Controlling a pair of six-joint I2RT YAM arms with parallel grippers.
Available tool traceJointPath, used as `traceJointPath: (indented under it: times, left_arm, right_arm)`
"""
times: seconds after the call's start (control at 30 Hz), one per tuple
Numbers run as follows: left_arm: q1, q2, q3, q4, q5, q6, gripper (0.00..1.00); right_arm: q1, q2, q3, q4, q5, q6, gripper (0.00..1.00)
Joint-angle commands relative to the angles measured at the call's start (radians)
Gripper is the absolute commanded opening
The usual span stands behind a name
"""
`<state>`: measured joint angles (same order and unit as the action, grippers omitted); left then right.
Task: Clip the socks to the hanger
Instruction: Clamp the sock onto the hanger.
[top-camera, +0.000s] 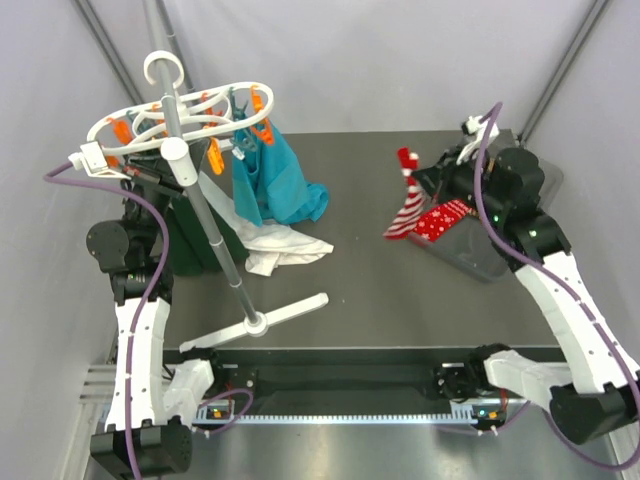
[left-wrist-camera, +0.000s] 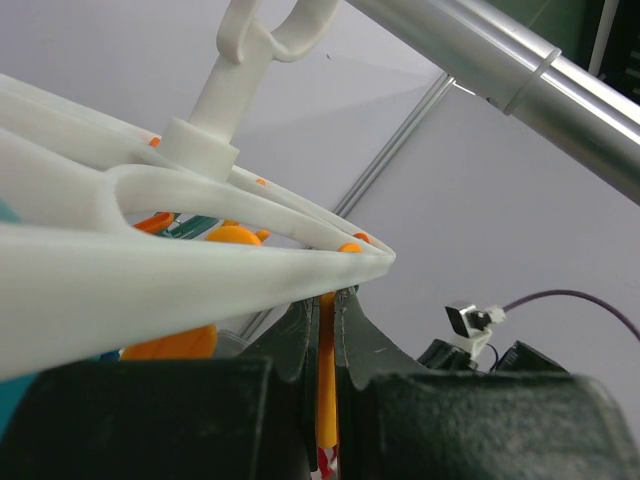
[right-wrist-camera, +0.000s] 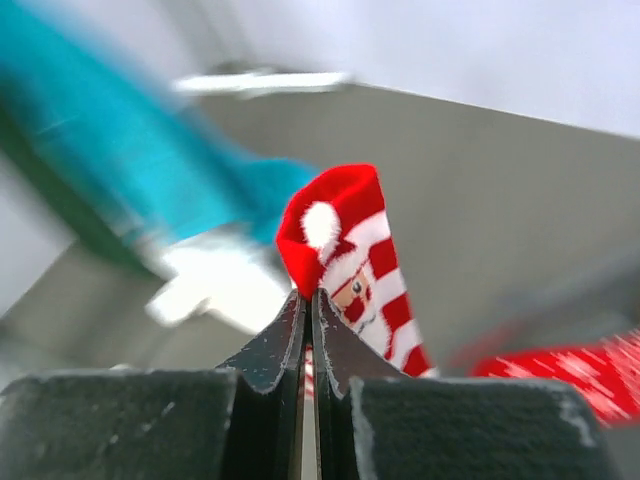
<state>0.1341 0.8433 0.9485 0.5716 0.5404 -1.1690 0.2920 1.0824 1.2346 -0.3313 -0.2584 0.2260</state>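
The white ring hanger (top-camera: 165, 120) with orange clips tops a grey pole (top-camera: 215, 235) at the far left. My left gripper (top-camera: 165, 172) sits just under its rim. In the left wrist view the gripper (left-wrist-camera: 327, 300) is shut on an orange clip (left-wrist-camera: 326, 380) below the hanger's ring (left-wrist-camera: 150, 260). My right gripper (top-camera: 418, 182) is shut on the cuff of a red-and-white striped sock (top-camera: 408, 212) and holds it dangling above the table. The right wrist view shows the gripper (right-wrist-camera: 309, 298) pinching that sock (right-wrist-camera: 345, 235). A red patterned sock part (top-camera: 445, 218) lies beside it.
A teal garment (top-camera: 280, 185) hangs from a hanger clip. A white cloth (top-camera: 280, 245) lies below it on the table. A dark green garment (top-camera: 190, 235) sits behind the pole. The pole's white foot (top-camera: 262, 322) rests near the front edge. A clear bin (top-camera: 490, 262) stands at the right.
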Motion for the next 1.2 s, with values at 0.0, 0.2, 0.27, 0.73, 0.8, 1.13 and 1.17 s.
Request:
traceJointPath:
  times: [0.0, 0.2, 0.27, 0.73, 0.8, 1.13, 1.17]
  left_arm:
    - [-0.011, -0.019, 0.033, -0.024, 0.030, 0.037, 0.00]
    - [-0.011, -0.026, 0.027, -0.026, 0.027, 0.032, 0.00]
    - [-0.011, -0.027, 0.024, -0.026, 0.026, 0.032, 0.00]
    - [-0.011, -0.041, 0.030, -0.050, 0.012, 0.043, 0.00]
    - [-0.011, -0.039, 0.035, -0.052, 0.012, 0.042, 0.00]
    - [-0.011, -0.043, 0.036, -0.053, 0.012, 0.043, 0.00]
    - [-0.011, -0.043, 0.036, -0.053, 0.010, 0.043, 0.00]
  right_arm:
    - [0.119, -0.075, -0.021, 0.083, -0.305, -0.045, 0.00]
    - [0.345, 0.011, 0.046, 0.121, -0.567, -0.002, 0.00]
    - [0.403, 0.075, 0.101, 0.129, -0.539, 0.001, 0.00]
    - [0.538, 0.551, 0.500, 0.417, -0.625, 0.344, 0.00]
    - [0.541, 0.579, 0.532, 0.436, -0.625, 0.384, 0.00]
    - [0.550, 0.691, 0.652, 0.511, -0.613, 0.480, 0.00]
    - [0.550, 0.692, 0.654, 0.518, -0.613, 0.492, 0.00]
